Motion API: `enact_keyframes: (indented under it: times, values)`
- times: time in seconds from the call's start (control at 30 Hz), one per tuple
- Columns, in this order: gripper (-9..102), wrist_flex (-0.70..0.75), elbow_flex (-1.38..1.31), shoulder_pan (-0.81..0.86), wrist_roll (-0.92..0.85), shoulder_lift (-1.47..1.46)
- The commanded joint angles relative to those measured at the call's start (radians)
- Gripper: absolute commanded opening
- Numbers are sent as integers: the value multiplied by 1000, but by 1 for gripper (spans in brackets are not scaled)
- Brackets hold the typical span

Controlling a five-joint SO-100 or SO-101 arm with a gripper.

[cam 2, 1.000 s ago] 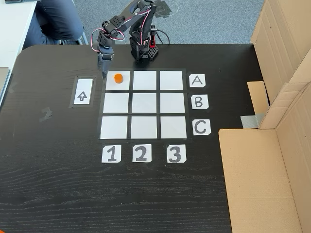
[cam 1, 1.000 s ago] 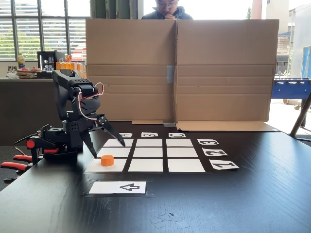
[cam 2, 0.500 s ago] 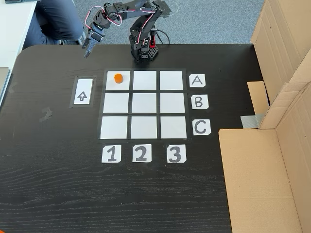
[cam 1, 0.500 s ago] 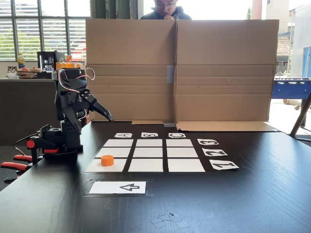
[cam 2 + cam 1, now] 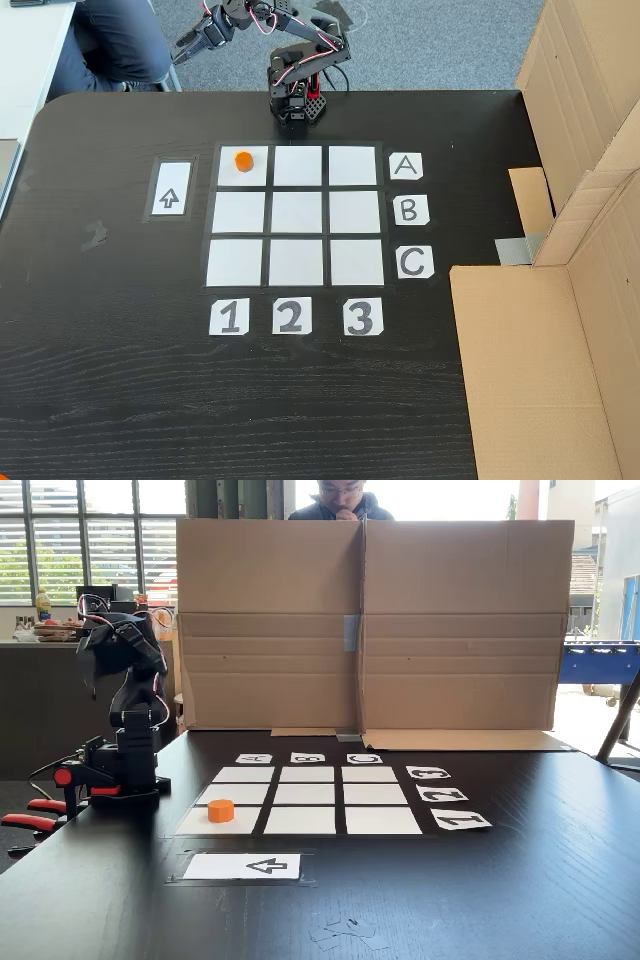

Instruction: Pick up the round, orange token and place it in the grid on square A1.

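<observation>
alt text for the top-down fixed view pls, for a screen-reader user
An orange token sits in the grid's corner cell in line with the A card and 1 card, on a black table. The arm is folded back, its gripper raised beyond the table's far edge.

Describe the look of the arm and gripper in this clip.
A black arm on a black base with a red part, red and white cables looped near its top. The gripper has slim, dark, pointed fingers. Red-handled clamps hold the base to the table edge.
</observation>
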Motion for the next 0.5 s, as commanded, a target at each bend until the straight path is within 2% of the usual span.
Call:
enact_keyframes:
  times: [0.0, 0.23, 0.47]
  values:
    - [35, 6, 48, 87, -20, 97]
    - [24, 8, 207, 216, -72, 245]
    - [16, 8, 347, 259, -98, 328]
